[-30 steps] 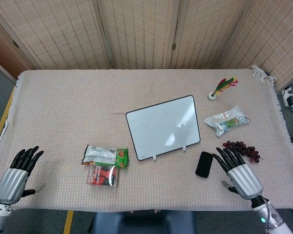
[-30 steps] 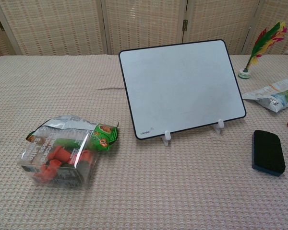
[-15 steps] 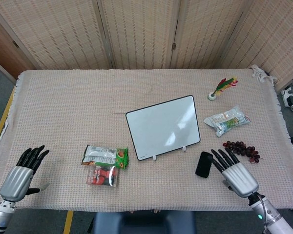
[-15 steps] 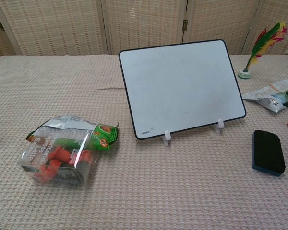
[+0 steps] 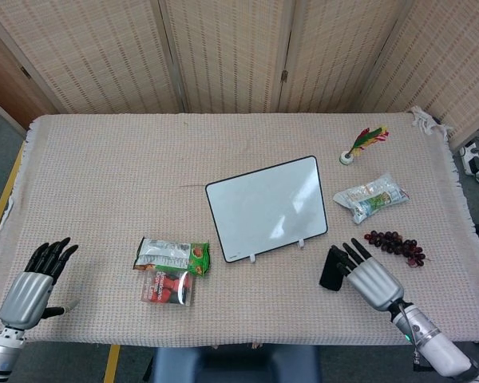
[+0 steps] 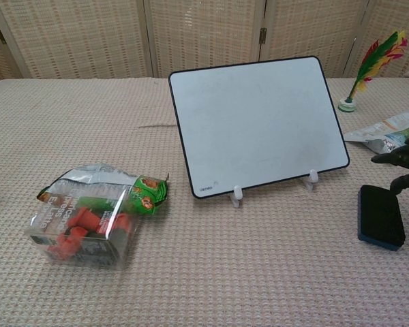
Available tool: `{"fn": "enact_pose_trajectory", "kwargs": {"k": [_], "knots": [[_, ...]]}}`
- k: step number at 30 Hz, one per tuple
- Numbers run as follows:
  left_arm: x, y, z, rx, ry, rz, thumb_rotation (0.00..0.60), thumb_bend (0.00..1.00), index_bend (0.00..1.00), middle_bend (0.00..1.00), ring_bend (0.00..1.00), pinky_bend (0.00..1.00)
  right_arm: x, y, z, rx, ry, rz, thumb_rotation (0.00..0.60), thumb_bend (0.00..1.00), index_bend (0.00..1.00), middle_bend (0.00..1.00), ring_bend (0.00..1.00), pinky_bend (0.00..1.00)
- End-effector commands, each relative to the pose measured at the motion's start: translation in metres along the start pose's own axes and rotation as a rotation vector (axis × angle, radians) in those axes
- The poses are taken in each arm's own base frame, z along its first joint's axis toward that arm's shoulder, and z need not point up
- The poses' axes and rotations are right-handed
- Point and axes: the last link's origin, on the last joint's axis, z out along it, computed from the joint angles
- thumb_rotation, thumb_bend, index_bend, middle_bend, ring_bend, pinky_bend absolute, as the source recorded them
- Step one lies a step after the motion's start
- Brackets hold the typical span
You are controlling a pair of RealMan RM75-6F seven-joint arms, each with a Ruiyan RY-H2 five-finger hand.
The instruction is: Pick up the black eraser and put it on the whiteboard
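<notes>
Legible text: "Latte" on the clear box (whiteboard [image 6: 259, 122] logo blurred)

Your right hand [image 5: 370, 275] sits just at 3 o'clock of the eraser [image 5: 332, 269], fingers spread over its edge; contact is hard to judge from either view. From the eraser toward 11 o'clock, bare cloth runs to the whiteboard [image 5: 267, 207], whose two white feet stand at its near edge. Grapes [image 5: 394, 243] crowd in at 2 o'clock of your hand, and a packet [image 5: 370, 198] lies at 12. A snack bag and a clear plastic box lie well apart at 9 o'clock.
</notes>
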Motion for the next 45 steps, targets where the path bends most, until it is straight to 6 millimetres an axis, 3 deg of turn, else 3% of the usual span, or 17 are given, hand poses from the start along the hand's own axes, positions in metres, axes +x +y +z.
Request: {"fn": "enact_pose_trajectory", "kwargs": {"k": [1,27,40,45], "knots": [[0.000,-0.001,0.000,0.000,0.000,-0.003,0.600,0.11,0.02,0.01,0.00,0.00,0.002,-0.006,0.012,0.012,0.003,-0.010,0.600,0.27,0.27,0.00,0.00,0.00],[0.001,-0.005,0.001,0.016,-0.005,-0.019,0.600,0.11,0.03,0.01,0.00,0.00,-0.009,-0.022,0.046,0.034,0.012,-0.004,0.600,0.27,0.27,0.00,0.00,0.00],[0.001,-0.007,0.002,0.022,-0.010,-0.020,0.600,0.11,0.02,0.01,0.00,0.00,-0.014,-0.025,0.055,0.004,0.082,-0.007,0.600,0.27,0.52,0.01,0.10,0.00],[0.001,-0.006,0.002,0.021,-0.010,-0.021,0.600,0.11,0.03,0.01,0.00,0.00,-0.012,-0.023,0.052,-0.018,0.133,0.015,0.600,0.27,0.57,0.04,0.12,0.00]]}}
